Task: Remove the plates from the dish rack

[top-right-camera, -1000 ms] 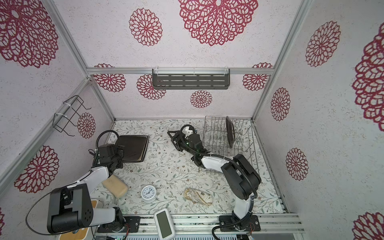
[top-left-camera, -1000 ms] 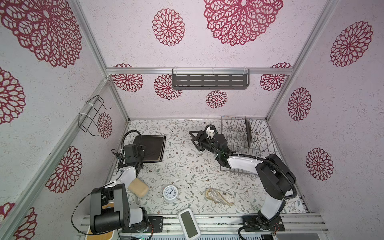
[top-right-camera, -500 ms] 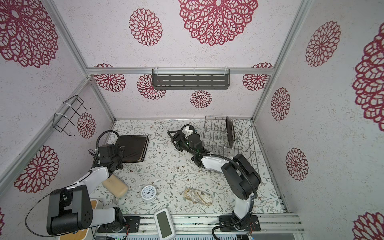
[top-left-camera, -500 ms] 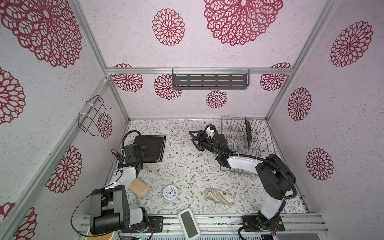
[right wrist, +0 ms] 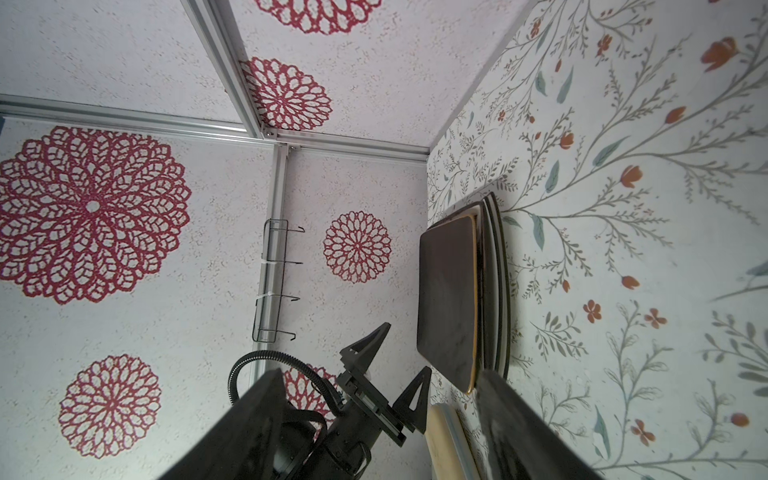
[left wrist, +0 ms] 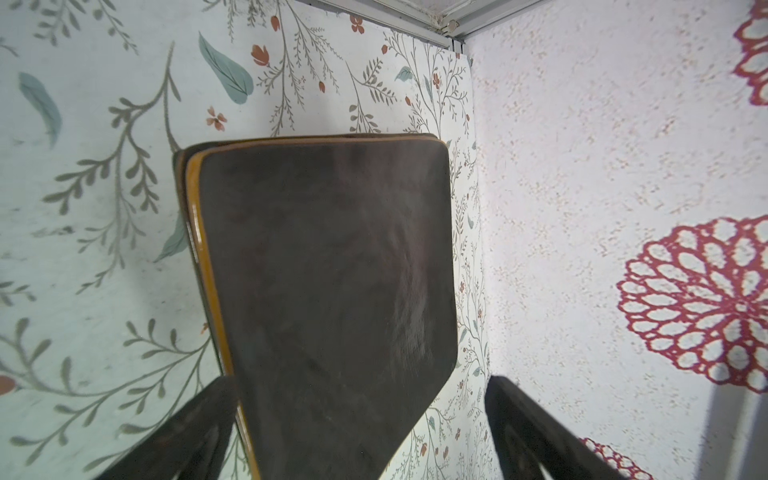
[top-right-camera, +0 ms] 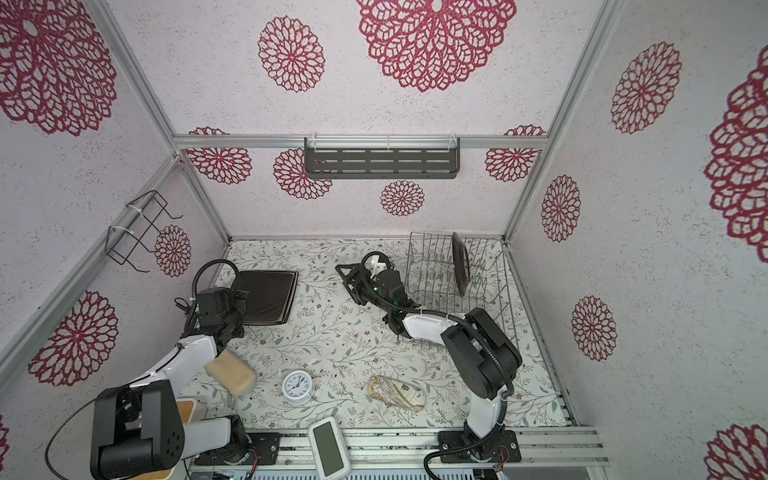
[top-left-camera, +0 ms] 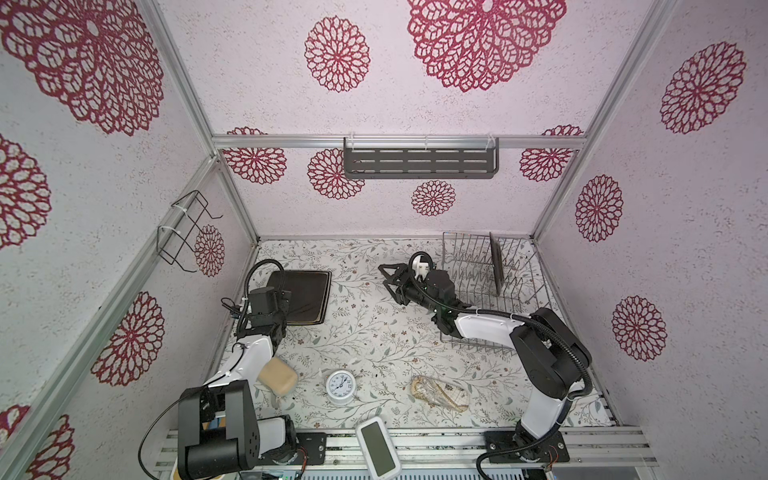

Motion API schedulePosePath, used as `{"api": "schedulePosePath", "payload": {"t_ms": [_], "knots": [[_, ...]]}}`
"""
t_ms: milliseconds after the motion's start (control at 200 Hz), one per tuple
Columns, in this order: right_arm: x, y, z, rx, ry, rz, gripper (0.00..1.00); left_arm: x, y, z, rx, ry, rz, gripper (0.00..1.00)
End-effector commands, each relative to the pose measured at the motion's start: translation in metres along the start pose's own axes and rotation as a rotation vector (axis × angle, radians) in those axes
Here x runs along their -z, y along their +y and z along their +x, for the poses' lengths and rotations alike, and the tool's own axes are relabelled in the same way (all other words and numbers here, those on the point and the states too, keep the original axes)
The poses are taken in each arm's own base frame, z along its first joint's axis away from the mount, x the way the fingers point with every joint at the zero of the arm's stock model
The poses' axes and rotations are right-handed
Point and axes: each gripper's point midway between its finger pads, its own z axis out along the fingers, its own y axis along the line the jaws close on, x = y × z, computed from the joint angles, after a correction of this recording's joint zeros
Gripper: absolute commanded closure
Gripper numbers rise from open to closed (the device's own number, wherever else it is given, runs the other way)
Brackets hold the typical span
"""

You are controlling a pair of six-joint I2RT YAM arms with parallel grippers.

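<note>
A stack of dark brown square plates [top-left-camera: 309, 297] [top-right-camera: 272, 297] lies flat on the floral table at the back left. My left gripper [top-left-camera: 289, 298] [top-right-camera: 242, 297] hovers open at the stack's near edge; in the left wrist view the top plate [left wrist: 332, 270] lies beneath the spread fingers [left wrist: 187, 428]. The silver wire dish rack [top-left-camera: 478, 266] [top-right-camera: 432, 270] stands at the back right with one dark plate [top-left-camera: 496, 264] [top-right-camera: 460, 262] upright in it. My right gripper [top-left-camera: 388, 280] [top-right-camera: 347, 282] is open and empty, left of the rack, facing the stack [right wrist: 446, 291].
A small white clock [top-left-camera: 340, 384], a beige block [top-left-camera: 278, 376] and a clear bag [top-left-camera: 438, 392] lie near the front. A white device [top-left-camera: 376, 446] sits on the front rail. A grey slotted shelf [top-left-camera: 419, 162] and a black wire holder [top-left-camera: 183, 232] hang on the walls.
</note>
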Motion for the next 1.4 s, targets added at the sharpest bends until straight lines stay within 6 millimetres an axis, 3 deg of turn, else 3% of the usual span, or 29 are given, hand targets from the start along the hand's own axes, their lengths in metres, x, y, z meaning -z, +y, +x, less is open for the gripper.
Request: {"api": "schedulePosePath", "payload": {"t_ms": [0,135,260,525,716,906,1091,1391], "knots": [[0.01,0.031,0.0,0.039,-0.01,-0.087,0.24,0.003,0.01,0.001,0.001,-0.013,-0.022,0.03],[0.016,0.033,-0.001,0.075,-0.023,-0.074,0.24,0.007,0.011,0.004,-0.01,-0.004,-0.018,0.03],[0.024,0.032,-0.006,0.18,-0.055,-0.005,0.22,0.021,0.0,0.001,-0.086,-0.045,0.019,0.03],[0.053,0.031,-0.025,0.448,-0.141,0.19,0.2,0.048,-0.045,0.012,-0.298,-0.072,0.149,0.03],[0.075,0.036,-0.042,0.641,-0.192,0.334,0.11,0.062,-0.076,0.03,-0.418,-0.076,0.26,0.02],[0.107,0.039,-0.067,0.803,-0.298,0.496,0.05,0.061,-0.079,0.043,-0.381,-0.057,0.311,0.02],[0.135,0.047,-0.083,0.849,-0.384,0.523,0.03,0.058,-0.086,0.054,-0.393,-0.02,0.33,0.02],[0.181,0.038,-0.129,0.973,-0.45,0.788,0.01,0.051,-0.096,0.082,-0.385,0.052,0.382,0.03]]}}
